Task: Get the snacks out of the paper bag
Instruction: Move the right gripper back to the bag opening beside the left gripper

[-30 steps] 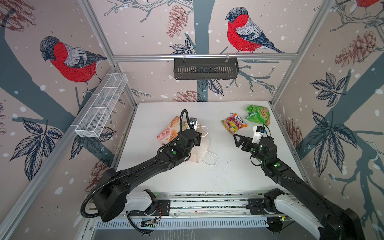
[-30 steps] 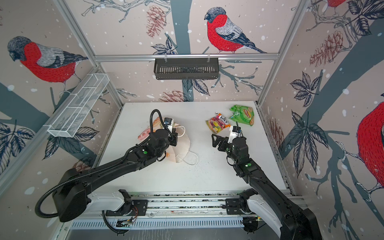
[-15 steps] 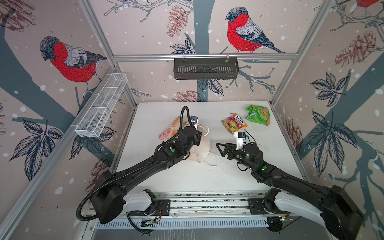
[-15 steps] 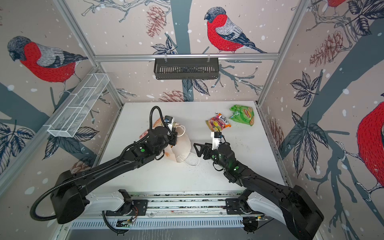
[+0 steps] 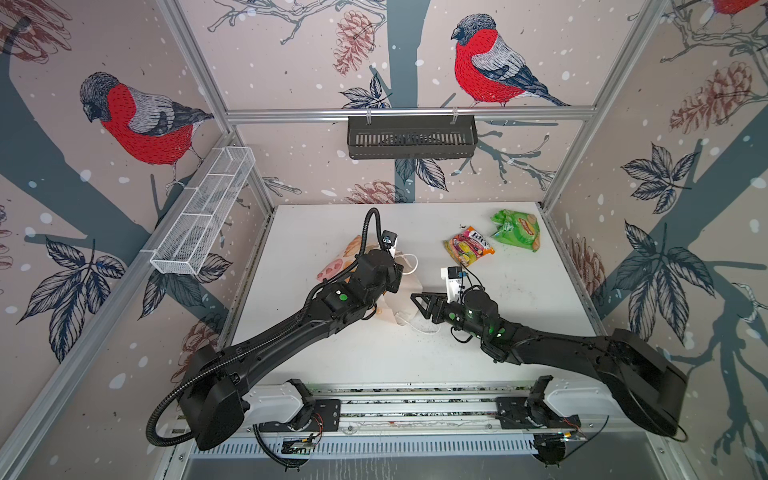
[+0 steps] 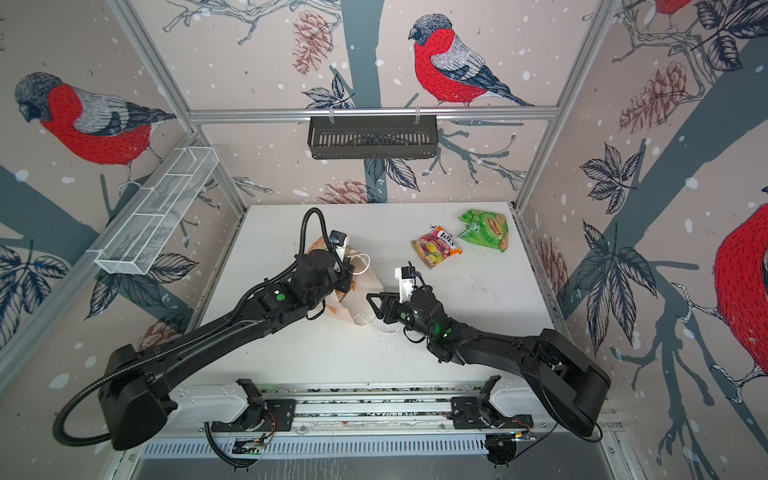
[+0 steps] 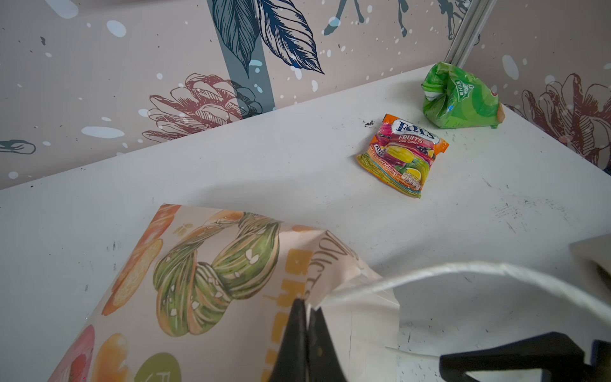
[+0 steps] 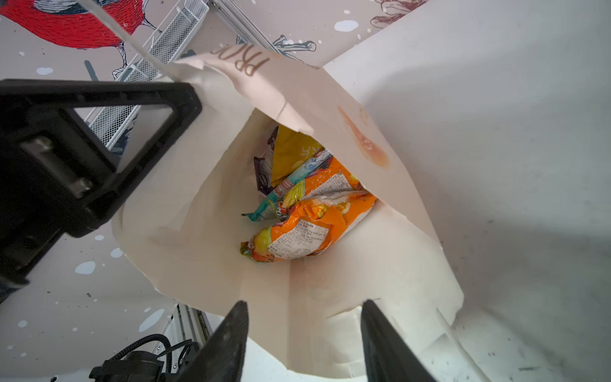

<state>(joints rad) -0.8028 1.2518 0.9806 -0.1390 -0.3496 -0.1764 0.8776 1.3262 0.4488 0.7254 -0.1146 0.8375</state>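
the paper bag (image 5: 409,286) lies on its side mid-table, mouth facing my right arm. only the right wrist view sees inside it: an orange packet (image 8: 307,228), a yellow packet (image 8: 291,152) and a teal packet (image 8: 281,201) bunched at the closed end. my right gripper (image 8: 302,309) sits at the mouth, jaws parted. the left wrist view shows my left gripper (image 7: 307,311) pinched tight on the bag's rim beside the cord handle (image 7: 463,269). a multicoloured packet (image 5: 468,250) and a green packet (image 5: 515,228) lie near the far right corner of the table (image 5: 540,316), with bare tabletop between them and my right arm.
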